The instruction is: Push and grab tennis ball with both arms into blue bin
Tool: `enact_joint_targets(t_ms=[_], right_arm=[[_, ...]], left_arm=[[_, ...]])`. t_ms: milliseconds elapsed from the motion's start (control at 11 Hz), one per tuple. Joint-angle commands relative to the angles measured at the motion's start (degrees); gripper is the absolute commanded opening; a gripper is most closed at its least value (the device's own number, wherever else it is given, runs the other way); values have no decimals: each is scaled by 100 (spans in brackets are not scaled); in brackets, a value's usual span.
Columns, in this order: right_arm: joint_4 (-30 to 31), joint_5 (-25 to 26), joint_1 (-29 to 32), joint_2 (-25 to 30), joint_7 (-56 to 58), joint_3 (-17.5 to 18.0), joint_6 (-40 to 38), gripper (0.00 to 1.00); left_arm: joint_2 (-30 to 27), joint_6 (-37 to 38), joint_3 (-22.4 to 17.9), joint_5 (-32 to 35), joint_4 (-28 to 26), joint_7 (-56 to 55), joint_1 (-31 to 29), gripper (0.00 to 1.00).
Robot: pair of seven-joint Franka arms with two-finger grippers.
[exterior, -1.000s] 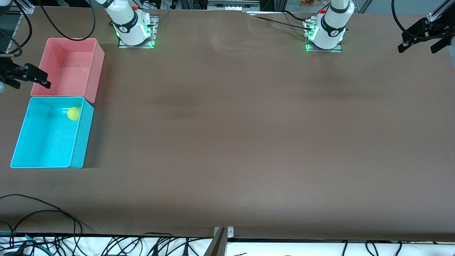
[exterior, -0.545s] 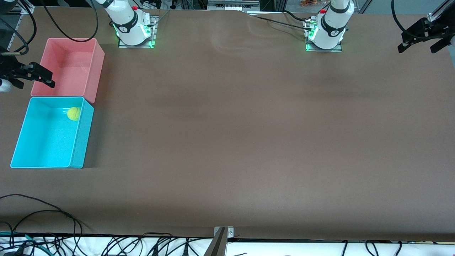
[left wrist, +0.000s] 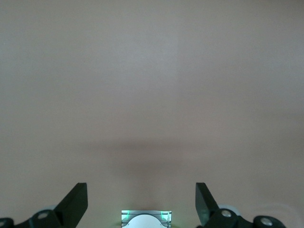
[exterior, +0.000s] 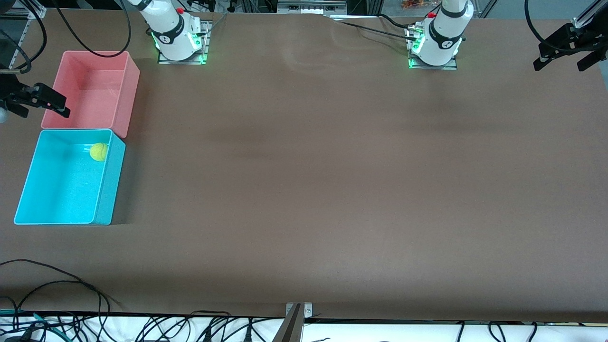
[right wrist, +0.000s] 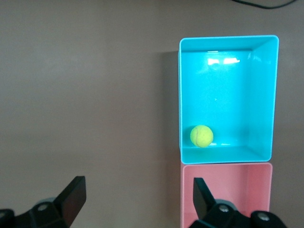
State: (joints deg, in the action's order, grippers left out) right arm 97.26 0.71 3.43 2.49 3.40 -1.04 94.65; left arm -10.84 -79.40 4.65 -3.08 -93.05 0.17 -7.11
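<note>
Both claws stand wide open and empty: the right gripper (exterior: 40,99), black and two-fingered, hangs over the tabletop's edge at the right arm's end, just beside the pink bin, and over the last second it has only drifted slightly there, while the left gripper (exterior: 565,45) has kept its place up over the tabletop's corner at the left arm's end and looks to be waiting. In the right wrist view the right gripper's (right wrist: 135,202) fingers are spread with nothing between them; the left gripper (left wrist: 141,204) likewise shows only bare brown tabletop (left wrist: 152,85). One small fuzzy yellow-green tennis ball (exterior: 99,151) has not stirred: it rests on the floor of the cyan-blue rectangular plastic bin (exterior: 33,190), in the corner that lies against the pink bin and toward the middle of the table. With the ball settled inside and both claws clear of it, I judge the task done and the arms merely drawing off. By count: one tennis ball, one blue bin, one pink rectangular plastic bin (exterior: 130,95) touching it on the side farther from the front camera, two white jointed arms, two grippers.
</note>
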Motion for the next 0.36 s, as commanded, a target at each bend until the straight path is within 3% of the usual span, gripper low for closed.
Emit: enact_joint_targets(t_ms=[0,273], right_arm=[[-208,-133,88,-99,-473,68,-105,100],[-208,-89,88,-99,-287,68,-114,100]], left_arm=[[91,136,10,-122,208,-70,8,100],[100,136,10,-122,208,-70,7,100]])
